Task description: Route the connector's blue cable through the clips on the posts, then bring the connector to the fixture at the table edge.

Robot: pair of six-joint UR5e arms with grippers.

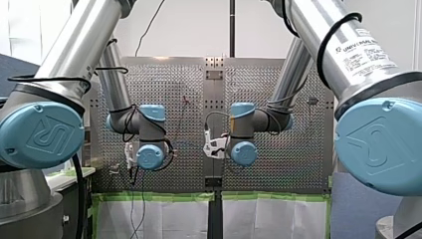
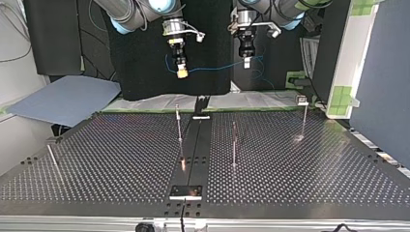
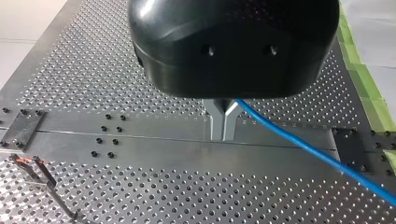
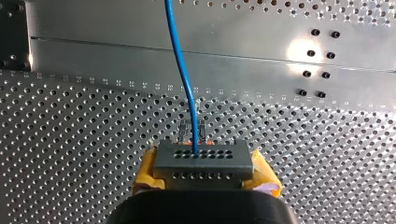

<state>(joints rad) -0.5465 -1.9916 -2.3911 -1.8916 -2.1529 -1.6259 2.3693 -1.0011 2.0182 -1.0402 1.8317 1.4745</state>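
In the top view both grippers hang high over the table's far edge. My right gripper (image 2: 181, 72), at that view's left, is shut on the grey connector (image 4: 203, 161), held between its yellow pads (image 4: 145, 170). The blue cable (image 4: 180, 60) leaves the connector's face and runs ahead of it. It sags across (image 2: 212, 68) to my left gripper (image 2: 247, 62), whose metal fingers (image 3: 217, 122) are shut on it. From there the cable (image 3: 317, 154) trails away to one side. Thin posts (image 2: 179, 123) (image 2: 234, 145) stand on the perforated table below, apart from the cable.
Another post (image 2: 304, 118) stands at the top view's right and a leaning one (image 2: 52, 157) at its left. A dark rail (image 2: 193, 145) runs down the table's middle, from a black bracket (image 2: 201, 105) to a plate (image 2: 185, 192). A clip-topped post (image 3: 35, 170) shows beside my left gripper.
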